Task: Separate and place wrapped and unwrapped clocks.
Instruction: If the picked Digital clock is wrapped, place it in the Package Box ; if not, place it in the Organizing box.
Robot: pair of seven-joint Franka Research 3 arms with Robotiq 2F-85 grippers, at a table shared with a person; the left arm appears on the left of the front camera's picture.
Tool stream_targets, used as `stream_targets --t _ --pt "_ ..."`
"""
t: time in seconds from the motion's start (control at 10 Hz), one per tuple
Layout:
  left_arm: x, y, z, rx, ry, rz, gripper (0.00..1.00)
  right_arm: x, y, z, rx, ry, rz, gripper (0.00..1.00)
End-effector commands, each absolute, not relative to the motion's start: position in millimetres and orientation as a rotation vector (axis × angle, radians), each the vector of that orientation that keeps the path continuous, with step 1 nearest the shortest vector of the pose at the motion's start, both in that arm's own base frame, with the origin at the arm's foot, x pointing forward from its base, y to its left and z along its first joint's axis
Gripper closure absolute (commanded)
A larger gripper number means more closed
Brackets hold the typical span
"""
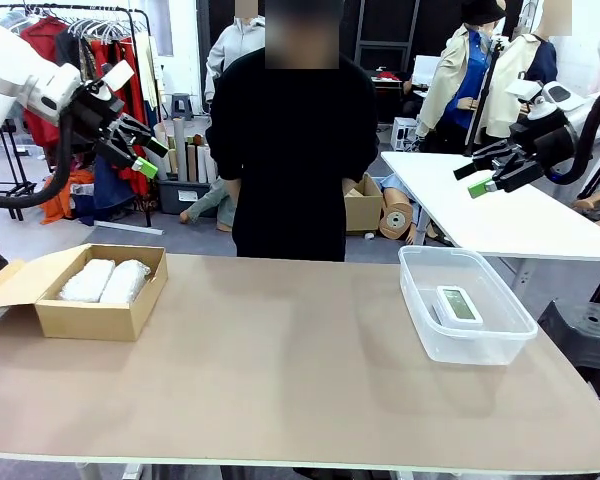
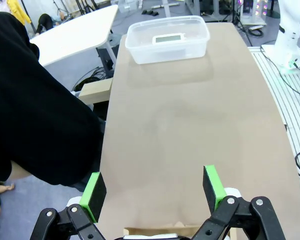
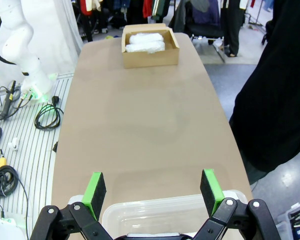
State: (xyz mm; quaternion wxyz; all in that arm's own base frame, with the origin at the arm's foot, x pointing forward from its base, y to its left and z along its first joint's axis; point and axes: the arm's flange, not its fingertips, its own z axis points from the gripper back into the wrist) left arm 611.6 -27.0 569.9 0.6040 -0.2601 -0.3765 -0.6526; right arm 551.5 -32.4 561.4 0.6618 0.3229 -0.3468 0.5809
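Near the table's (image 1: 280,380) left edge, two wrapped clocks (image 1: 105,281) lie side by side in the box (image 1: 100,318), with the left gripper (image 1: 138,150) raised above it, jaws spread and empty. Near the right edge, the bare clock (image 1: 460,305) lies in the tub (image 1: 420,320), below the right gripper (image 1: 490,175), also spread and empty. The sorting looks finished; any further move should keep both arms high and clear of the person (image 1: 290,150) at the far edge.

Bright, even overhead light fills all views; the worktop (image 1: 300,370) shows only soft, faint shadows beside the cardboard box (image 1: 100,300) and clear tub (image 1: 465,335). No strong glare. Both wrist views bow straight edges outward; focus stays fairly sharp
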Motion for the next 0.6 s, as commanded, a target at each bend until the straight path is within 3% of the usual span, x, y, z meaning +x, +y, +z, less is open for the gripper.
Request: stream_targets --t 0.0,0.5 --pt "611.2 -26.6 570.5 -0.602 -0.872 -1.511 0.00 551.3 -32.1 563.4 0.729 -0.789 1.315 0.00" --pt "611.2 -26.6 570.5 -0.602 -0.872 -1.511 0.00 551.3 -32.1 563.4 0.729 -0.789 1.315 0.00"
